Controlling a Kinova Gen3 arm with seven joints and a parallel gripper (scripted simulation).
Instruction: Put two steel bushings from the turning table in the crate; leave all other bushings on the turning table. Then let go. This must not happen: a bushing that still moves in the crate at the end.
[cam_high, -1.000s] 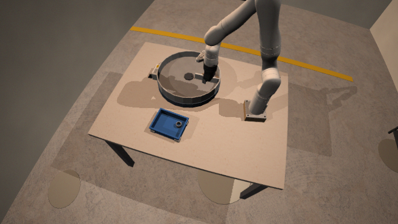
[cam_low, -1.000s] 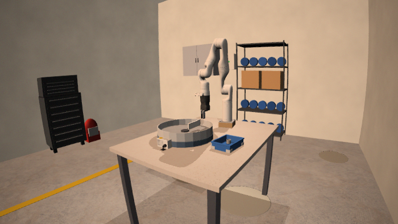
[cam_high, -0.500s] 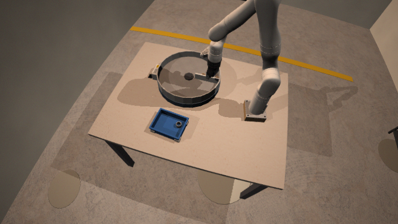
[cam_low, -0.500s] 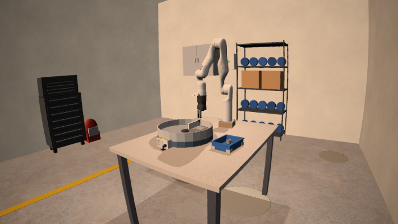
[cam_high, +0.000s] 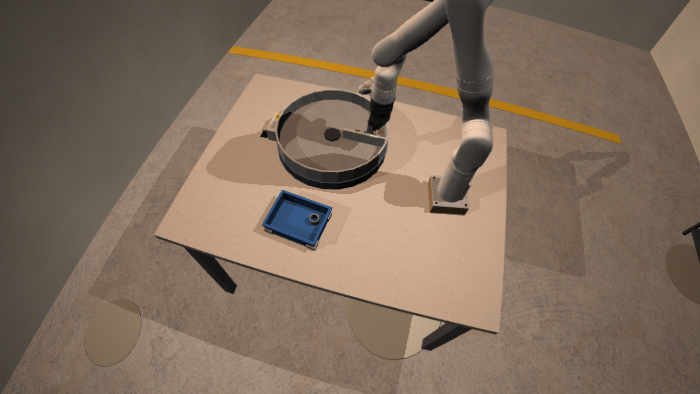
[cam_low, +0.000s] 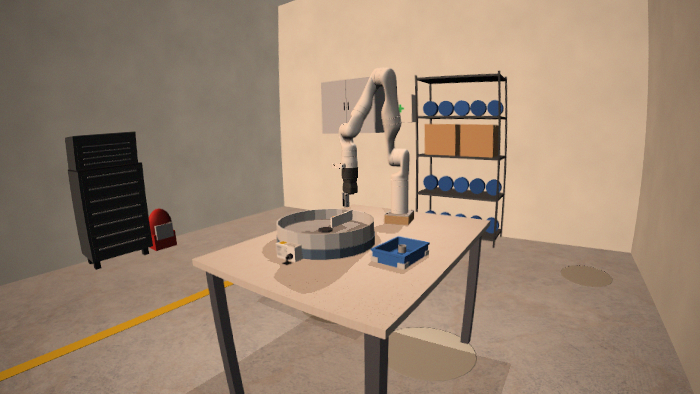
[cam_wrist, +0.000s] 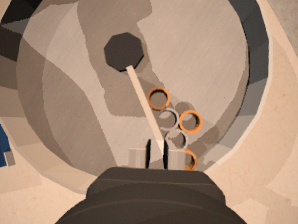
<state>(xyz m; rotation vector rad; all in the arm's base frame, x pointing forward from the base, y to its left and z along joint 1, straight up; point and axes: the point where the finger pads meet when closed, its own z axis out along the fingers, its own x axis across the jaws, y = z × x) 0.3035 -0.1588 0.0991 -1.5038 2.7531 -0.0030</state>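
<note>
White, the arm arches high, its end effector pointing down, slightly spread and holding nothing, toward the turning table's three o'clock in the top view.

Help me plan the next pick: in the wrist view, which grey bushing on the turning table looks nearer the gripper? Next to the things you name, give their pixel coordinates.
The lower one (cam_wrist: 187, 140), just right of the gripper (cam_high: 370, 129) (cam_low: 345, 205) (cam_wrist: 157, 149); the upper one (cam_wrist: 177, 119) lies farther up, between two orange ones.

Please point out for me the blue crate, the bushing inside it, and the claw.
blue crate (cam_high: 274, 229) (cam_low: 389, 257): top and exterior, front wall
bushing (cam_high: 310, 220) (cam_low: 402, 249): top, rim; exterior, side
claw (cam_wrist: 157, 149): wrist, between the fingertips
</note>
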